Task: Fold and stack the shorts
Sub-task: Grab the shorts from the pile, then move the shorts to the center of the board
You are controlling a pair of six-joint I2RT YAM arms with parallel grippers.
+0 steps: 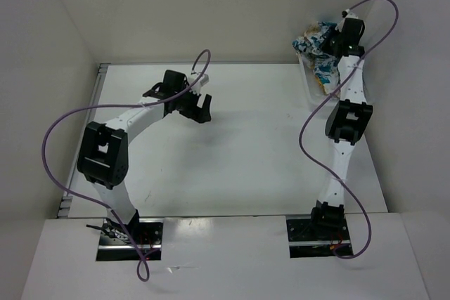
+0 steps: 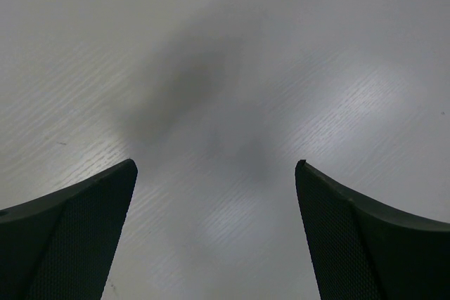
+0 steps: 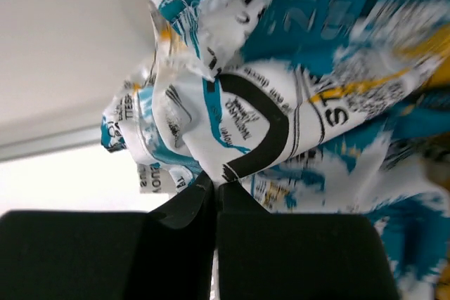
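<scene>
The shorts [image 1: 318,41], white fabric with teal, yellow and black print, lie crumpled in a heap at the far right corner of the table. In the right wrist view the shorts [image 3: 295,89] fill the upper right of the frame, and my right gripper [image 3: 216,186] is shut on a pinch of their fabric. From above, the right gripper [image 1: 335,47] sits right on top of the heap. My left gripper [image 1: 184,100] hovers over the table's middle left, far from the shorts. In its wrist view the left gripper [image 2: 216,173] is open over bare table, nothing between the fingers.
A white basket [image 1: 311,83] holds the heap against the right wall. White walls close in the table on the left, back and right. Purple cables loop from both arms. The table [image 1: 246,152] is white between the arms.
</scene>
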